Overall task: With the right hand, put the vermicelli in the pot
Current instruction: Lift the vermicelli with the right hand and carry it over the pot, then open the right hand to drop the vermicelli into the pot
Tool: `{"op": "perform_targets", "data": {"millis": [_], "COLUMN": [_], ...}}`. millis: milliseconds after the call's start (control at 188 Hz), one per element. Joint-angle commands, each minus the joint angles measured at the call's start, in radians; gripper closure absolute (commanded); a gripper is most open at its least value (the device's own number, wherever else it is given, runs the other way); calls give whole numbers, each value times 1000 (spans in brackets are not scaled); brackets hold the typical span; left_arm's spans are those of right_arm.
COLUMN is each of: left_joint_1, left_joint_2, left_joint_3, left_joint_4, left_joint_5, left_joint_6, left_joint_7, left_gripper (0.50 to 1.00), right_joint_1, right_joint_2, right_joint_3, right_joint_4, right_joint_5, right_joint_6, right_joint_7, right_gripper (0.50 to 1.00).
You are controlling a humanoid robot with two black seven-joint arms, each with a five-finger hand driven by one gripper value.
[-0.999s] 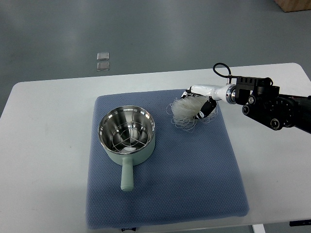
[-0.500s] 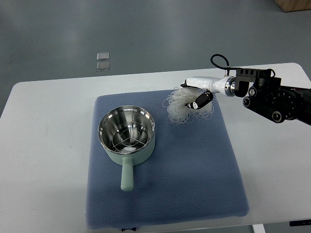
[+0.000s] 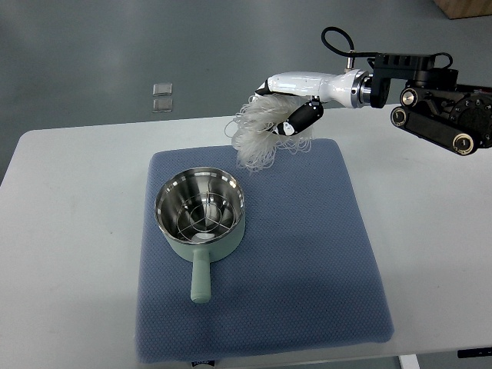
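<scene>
Since a second ago, the vermicelli (image 3: 257, 137) has risen off the blue mat (image 3: 307, 254) and travelled up and left in the frame; it now hangs in the air above the mat's upper edge, just up and right of the pot (image 3: 201, 211). It is a loose, pale tangle of thin strands, drooping below my grip, with stray loops trailing toward the pot's rim.

My right hand (image 3: 296, 100) holds it from the right, white fingers curled over the top of the bundle and a dark thumb (image 3: 301, 118) pressed in from the near side. I judge this pinch near the top lets the strands dangle freely, so they can be lowered in without the hand touching metal.

The pot sits at centre left of the mat, its steel interior open and bare, its pale green handle (image 3: 201, 278) pointing to the bottom of the frame, away from my approach. My right arm enters from the upper right edge. My left hand is out of view.

The mat lies on a white table (image 3: 69, 254). Two small clear squares (image 3: 162, 98) rest on the grey floor, upper left.
</scene>
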State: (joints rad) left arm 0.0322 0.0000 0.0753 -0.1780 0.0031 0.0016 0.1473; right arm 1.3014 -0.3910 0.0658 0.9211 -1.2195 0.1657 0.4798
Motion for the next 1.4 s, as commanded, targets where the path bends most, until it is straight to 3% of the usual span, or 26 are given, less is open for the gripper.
{"op": "perform_targets", "data": {"millis": [0, 372, 579, 606, 648, 739, 797, 914, 1201, 1392], "left_joint_1": [0, 0, 0, 0, 0, 0, 0, 0, 0, 0], "left_joint_2": [0, 0, 0, 0, 0, 0, 0, 0, 0, 0], "left_joint_3": [0, 0, 3, 4, 3, 3, 3, 3, 3, 3], "left_joint_4": [0, 0, 2, 2, 0, 0, 2, 0, 2, 0], "left_joint_5": [0, 0, 0, 0, 0, 0, 0, -2, 0, 0], "left_joint_6": [2, 0, 0, 0, 0, 0, 0, 0, 0, 0], "left_joint_7": [0, 0, 0, 0, 0, 0, 0, 0, 0, 0], "left_gripper": [500, 500, 500, 500, 500, 500, 500, 500, 500, 500], "right_joint_1": [45, 64, 2, -11, -27, -47, -57, -65, -65, -90], "right_joint_2": [14, 184, 213, 215, 215, 215, 215, 213, 195, 130], "right_joint_3": [0, -11, -12, -12, -12, -12, -11, -3, 17, 54], "right_joint_4": [24, 30, -13, -13, -13, -13, -14, -16, -14, -28], "right_joint_5": [0, -11, -14, -11, -9, -9, 0, 2, 44, 253], "right_joint_6": [3, 20, 17, 17, 17, 17, 17, 15, 15, 17], "right_joint_7": [26, 28, 26, 26, 26, 26, 26, 28, 30, 26], "right_gripper": [1000, 1000, 1000, 916, 851, 810, 701, 597, 583, 579]}}
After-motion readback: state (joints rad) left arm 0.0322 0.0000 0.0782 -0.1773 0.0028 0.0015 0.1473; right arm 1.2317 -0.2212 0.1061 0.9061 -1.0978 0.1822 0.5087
